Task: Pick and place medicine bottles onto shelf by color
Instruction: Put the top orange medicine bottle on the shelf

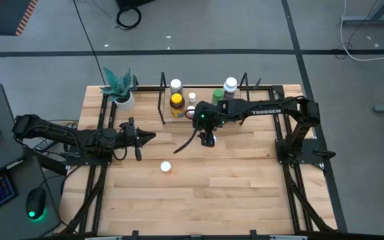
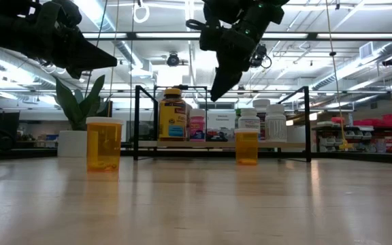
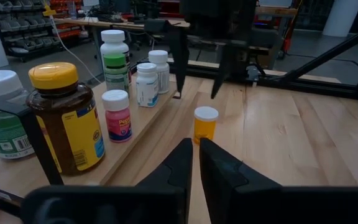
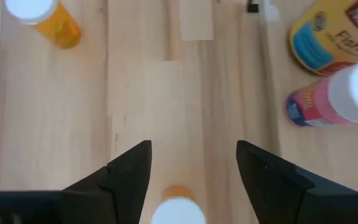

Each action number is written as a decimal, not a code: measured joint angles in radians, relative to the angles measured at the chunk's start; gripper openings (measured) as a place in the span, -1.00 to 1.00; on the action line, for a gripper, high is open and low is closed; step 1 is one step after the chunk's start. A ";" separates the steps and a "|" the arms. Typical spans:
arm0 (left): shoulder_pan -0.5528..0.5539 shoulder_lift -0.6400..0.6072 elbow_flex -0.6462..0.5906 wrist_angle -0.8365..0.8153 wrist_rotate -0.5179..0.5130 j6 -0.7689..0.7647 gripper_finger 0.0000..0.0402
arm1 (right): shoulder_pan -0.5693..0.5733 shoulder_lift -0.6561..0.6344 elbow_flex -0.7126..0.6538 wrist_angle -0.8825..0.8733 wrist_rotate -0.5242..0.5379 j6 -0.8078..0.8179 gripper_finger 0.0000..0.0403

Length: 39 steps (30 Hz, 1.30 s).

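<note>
My right gripper (image 1: 207, 139) hangs open above a white-capped orange bottle (image 4: 178, 210) that stands on the table just in front of the shelf (image 3: 146, 132). Its fingers stand above the bottle's cap and do not touch it. That bottle also shows in the low view (image 2: 246, 146) and the left wrist view (image 3: 205, 124). A second orange bottle (image 1: 166, 167) stands alone nearer the table's front. My left gripper (image 1: 145, 138) is shut and empty, raised at the table's left. The shelf holds an amber yellow-lidded bottle (image 3: 64, 118), a pink one (image 3: 117, 116) and white ones.
A white pot with a green plant (image 1: 120, 90) stands at the table's far left corner, beside the shelf's left end frame (image 1: 162, 100). A green-capped bottle (image 1: 217, 95) and a white one (image 1: 230, 85) stand at the shelf's right end. Black rails (image 1: 99, 167) run along the table's sides.
</note>
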 joint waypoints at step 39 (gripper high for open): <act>0.000 0.000 0.000 0.000 0.000 0.000 -0.81 | 0.046 0.000 -0.313 0.184 0.128 0.068 0.52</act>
